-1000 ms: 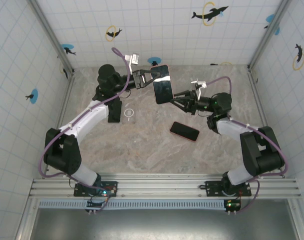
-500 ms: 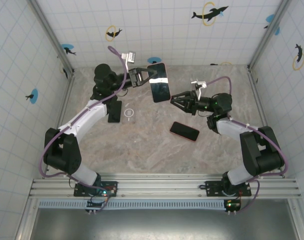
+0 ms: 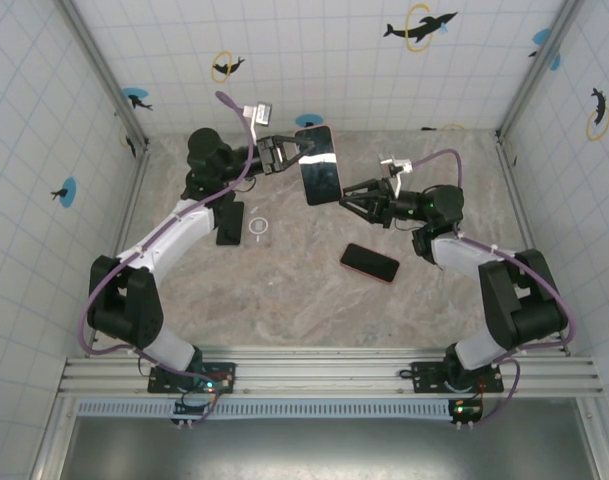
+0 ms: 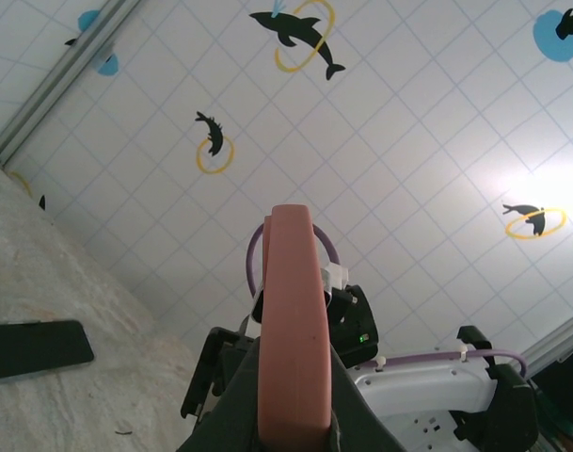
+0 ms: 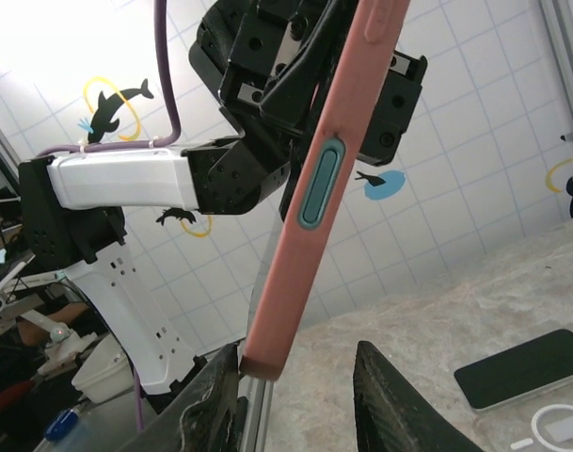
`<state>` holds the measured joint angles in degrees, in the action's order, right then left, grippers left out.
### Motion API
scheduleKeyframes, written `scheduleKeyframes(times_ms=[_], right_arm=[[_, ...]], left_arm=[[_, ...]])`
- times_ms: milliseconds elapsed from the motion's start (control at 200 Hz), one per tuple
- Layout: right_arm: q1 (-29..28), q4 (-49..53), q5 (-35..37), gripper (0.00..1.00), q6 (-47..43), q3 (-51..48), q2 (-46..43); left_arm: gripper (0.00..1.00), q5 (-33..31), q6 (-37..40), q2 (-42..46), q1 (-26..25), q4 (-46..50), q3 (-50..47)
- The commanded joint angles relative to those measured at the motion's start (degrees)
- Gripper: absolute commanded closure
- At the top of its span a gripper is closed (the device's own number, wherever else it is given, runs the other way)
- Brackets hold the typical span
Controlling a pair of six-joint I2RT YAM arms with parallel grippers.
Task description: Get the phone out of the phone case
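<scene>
Left tool (image 3: 298, 151) raised, clamped on phone case (image 3: 320, 165); right tool (image 3: 346, 194) spread open at its lower corner

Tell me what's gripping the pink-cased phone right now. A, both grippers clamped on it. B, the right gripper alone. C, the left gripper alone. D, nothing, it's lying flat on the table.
C: the left gripper is shut on the pink-cased phone and holds it in the air, while the right gripper is open, its fingers spread apart near the case's lower corner.
</scene>
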<state>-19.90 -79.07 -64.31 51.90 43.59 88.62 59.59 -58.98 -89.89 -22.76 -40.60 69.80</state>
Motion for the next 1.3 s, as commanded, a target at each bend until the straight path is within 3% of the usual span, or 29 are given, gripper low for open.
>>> scheduleKeyframes(times_ms=[0,290,881,1296], right_arm=[[-0.58,-4.59,0.0,0.65,1.67,2.32,0.93],[-0.47,-5.38,-0.62,0.73,2.4,2.19,1.56],[0.41,-8.54,-0.5,0.74,4.43,-0.1,0.59],[0.27,-8.98,-1.87,0.82,4.28,0.22,1.21]], left_arm=[[1.0,1.05,-0.05,-0.34,0.05,-2.92,1.65],[1.0,1.14,-0.85,-0.02,0.06,-3.05,1.83],[1.0,1.25,-2.27,-0.29,0.1,-4.05,2.01],[1.0,1.4,-5.53,-1.02,0.05,-6.89,2.03]])
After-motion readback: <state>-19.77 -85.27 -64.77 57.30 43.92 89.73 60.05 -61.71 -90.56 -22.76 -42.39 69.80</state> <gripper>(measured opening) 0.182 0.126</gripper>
